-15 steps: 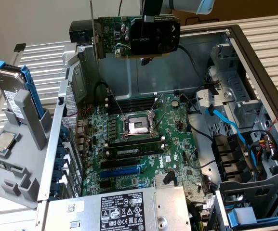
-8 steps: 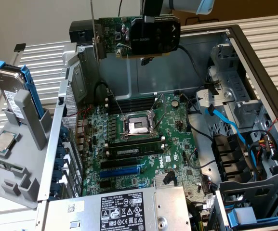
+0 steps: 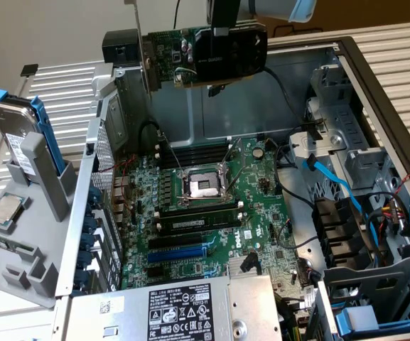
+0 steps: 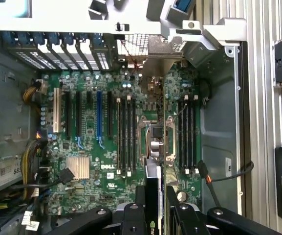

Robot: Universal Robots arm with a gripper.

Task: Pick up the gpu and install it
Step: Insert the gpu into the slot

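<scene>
— So, what has your gripper (image 3: 222, 32) got?

— It is clamped on the gpu (image 3: 205, 53), a small green circuit-board card with a black rectangular cooler shroud. My fingers (image 4: 140, 203) pinch it from both flat sides.

— Where is the card?

— Up in the air, at the upper middle of the exterior view, well above the large green motherboard (image 3: 212, 213) and touching nothing but me. Its long edge runs roughly level. Its silver metal bracket (image 3: 146, 57) is at the end toward the exterior view's left, standing up past the card.

— And below it?

— The open grey metal computer case (image 3: 247, 110) holds the motherboard face up. The square silver processor socket (image 3: 201, 186) sits mid-frame, black memory sticks (image 3: 194, 222) lie just below it in the frame, and a blue expansion slot (image 3: 183, 250) is lower again. In the wrist view I look along the card's edge, with the socket underneath.

— Anything outside the case?

— At the left of the frame a grey plastic stand (image 3: 45, 213) holds a hard drive in blue rails (image 3: 13, 124) upright and a square silver processor chip (image 3: 6, 209) lying flat.
</scene>
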